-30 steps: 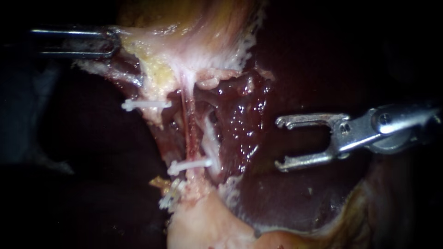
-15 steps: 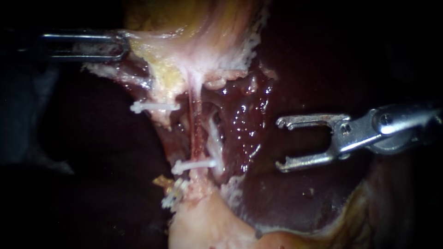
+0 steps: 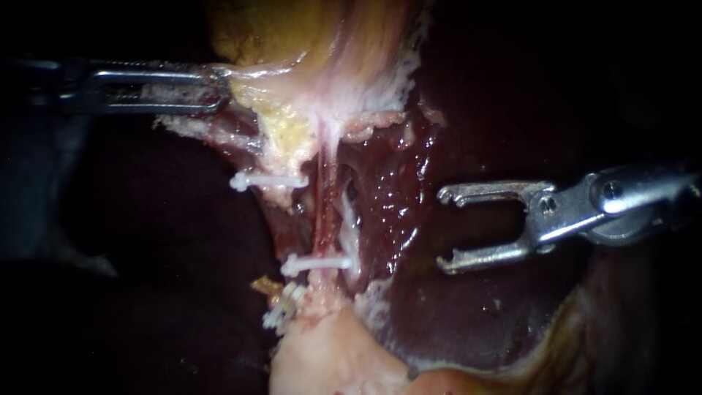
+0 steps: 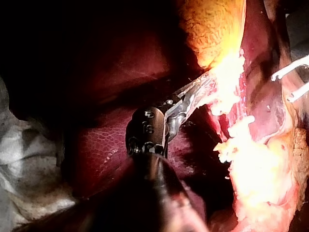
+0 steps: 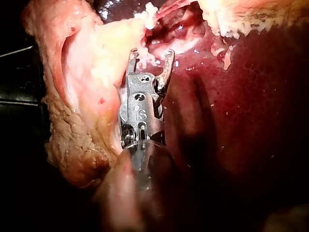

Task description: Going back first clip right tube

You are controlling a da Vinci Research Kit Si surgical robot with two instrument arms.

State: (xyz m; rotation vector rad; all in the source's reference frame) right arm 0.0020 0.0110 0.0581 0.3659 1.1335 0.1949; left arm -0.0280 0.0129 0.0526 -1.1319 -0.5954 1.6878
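Ease the right instrument [image 3: 443, 229], jaws spread and empty, toward three o'clock while the left instrument [image 3: 216, 88], apparently pinching the gallbladder [image 3: 351, 51], holds tension.

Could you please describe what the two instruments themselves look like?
The left instrument ends in long, slim, slotted silvery jaws on a dark wrist joint with small screws. The right instrument has a shiny steel fork of two short, hook-tipped jaws, joined by a round rivet to a dark shaft.

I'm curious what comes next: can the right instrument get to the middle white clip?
Probably yes. The right instrument has open jaws facing the middle clip; only liver lies between, and nothing blocks it.
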